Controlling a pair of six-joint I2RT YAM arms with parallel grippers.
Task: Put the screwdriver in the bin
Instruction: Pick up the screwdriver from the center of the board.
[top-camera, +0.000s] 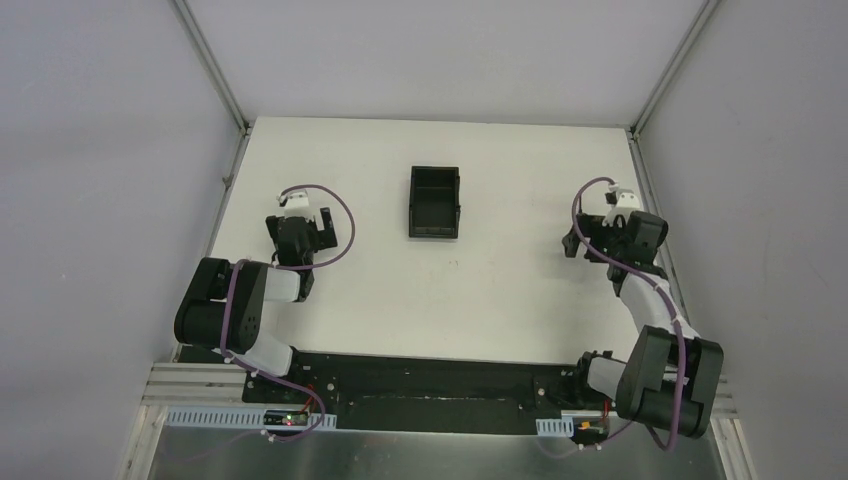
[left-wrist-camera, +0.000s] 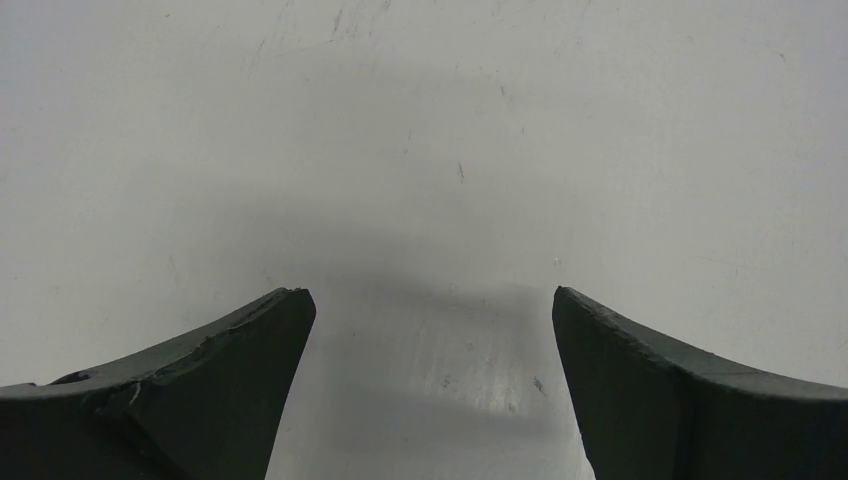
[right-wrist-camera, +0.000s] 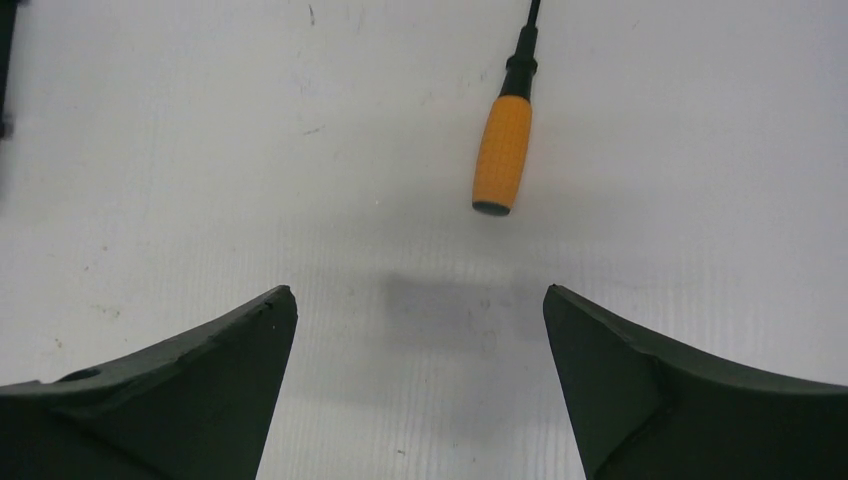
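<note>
Orange screwdriver (right-wrist-camera: 502, 150), tip off-frame

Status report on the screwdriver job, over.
Left claw open, empty. Right claw open, just short of screwdriver lying on table. Bin mid-table, nothing seen in the way.

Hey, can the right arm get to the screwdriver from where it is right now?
Probably yes. The right hand is open, and the screwdriver lies on the table just ahead of it, slightly off centre, handle end nearest, with nothing between them.
</note>
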